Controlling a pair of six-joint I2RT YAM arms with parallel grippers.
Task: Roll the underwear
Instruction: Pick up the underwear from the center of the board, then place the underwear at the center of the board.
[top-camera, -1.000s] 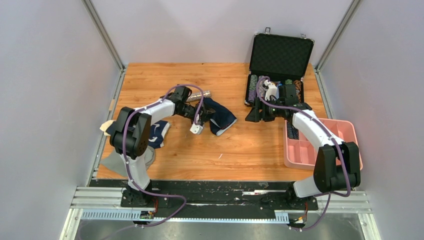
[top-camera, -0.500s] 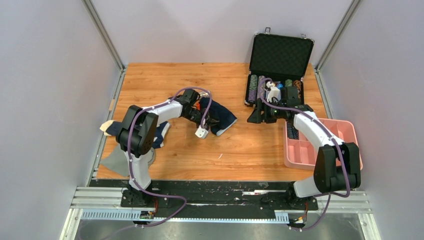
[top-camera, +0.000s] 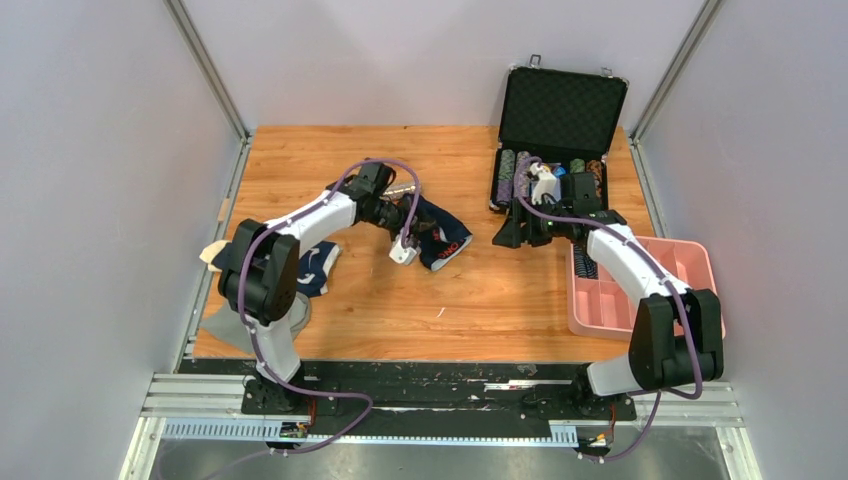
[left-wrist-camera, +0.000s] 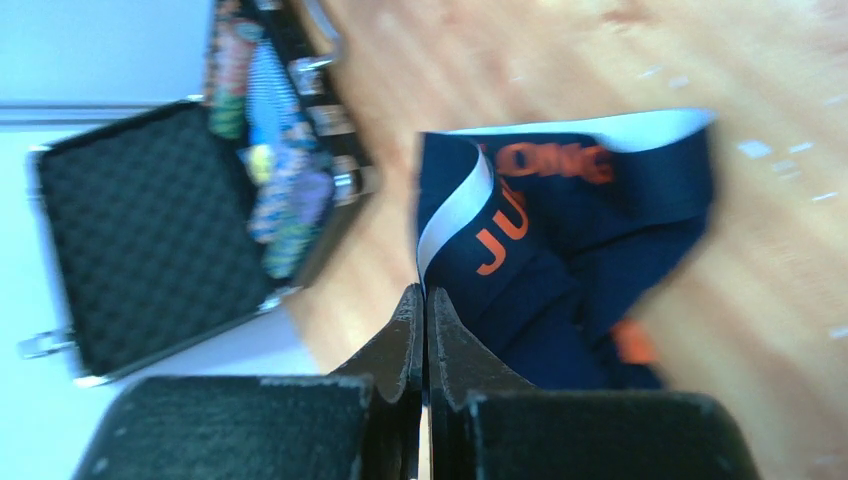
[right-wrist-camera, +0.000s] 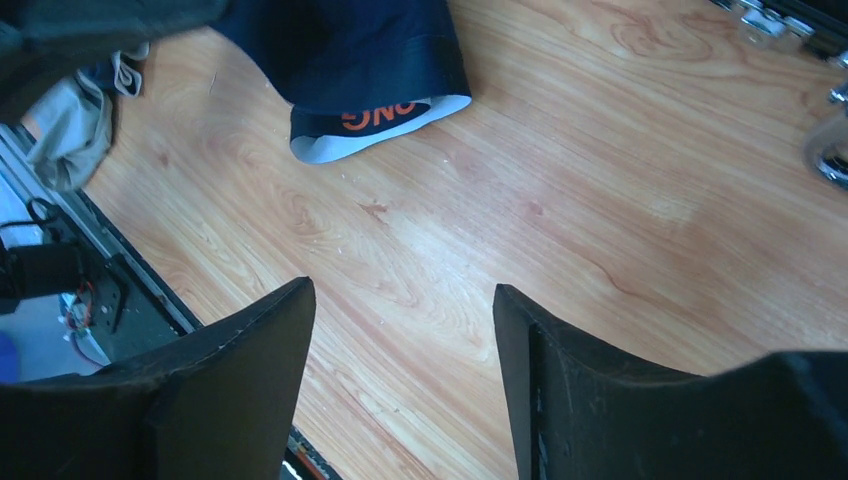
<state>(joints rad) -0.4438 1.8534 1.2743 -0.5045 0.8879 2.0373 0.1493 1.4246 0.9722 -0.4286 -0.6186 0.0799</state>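
Navy underwear left of the black case was newly pinched as the left gripper closed, ready for rolling; the right gripper gaped, empty.

Tabletop: smooth grained wood, faint sheen noted. Underwear: soft matt cloth. Case lined with dimpled foam. Tray: smooth plastic.

Left gripper clamped, right gripper agape.

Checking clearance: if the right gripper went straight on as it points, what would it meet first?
Probably the wooden table, just ahead of the right gripper; the navy underwear lies beyond, off that line. Depth is unclear.
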